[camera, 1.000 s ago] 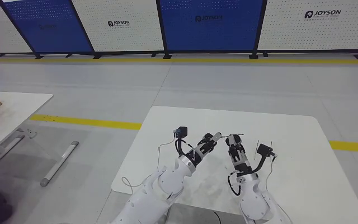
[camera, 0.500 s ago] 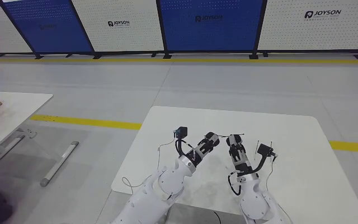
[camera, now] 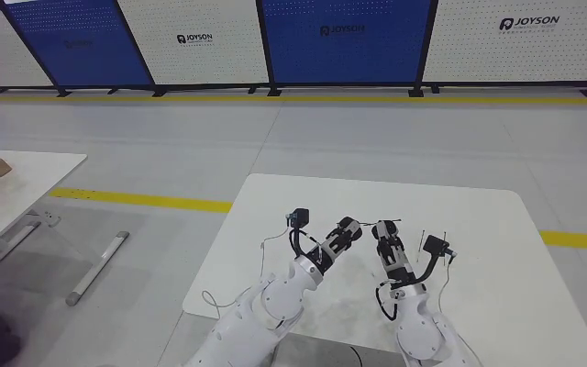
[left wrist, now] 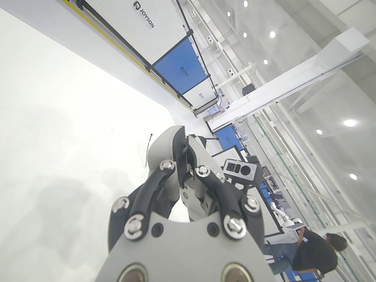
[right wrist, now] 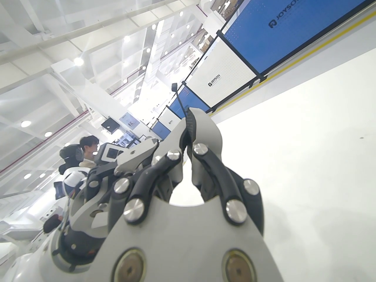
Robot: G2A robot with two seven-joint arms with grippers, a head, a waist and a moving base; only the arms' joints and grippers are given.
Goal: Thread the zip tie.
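Observation:
My right gripper (right wrist: 188, 115) is shut on a thin black zip tie (right wrist: 178, 96), whose small head pokes out past the fingertips. From above, the tie (camera: 385, 222) runs as a thin dark line across the top of the right gripper (camera: 381, 229). My left gripper (camera: 349, 227) hovers just beside it over the white table (camera: 477, 220), fingertips nearly touching the right one. Its fingers (left wrist: 164, 148) are shut; whether they pinch anything is hidden. A thin black strip (left wrist: 148, 149) shows past one left finger, and I cannot tell if it lies on the table.
Both arms hold their grippers above the near middle of the table. Its left edge (camera: 220, 248) drops to grey floor with a yellow line (camera: 138, 197). Blue and white partition panels (camera: 348, 41) stand far behind.
The left gripper has closed its fingers. The right arm and the zip tie have barely moved.

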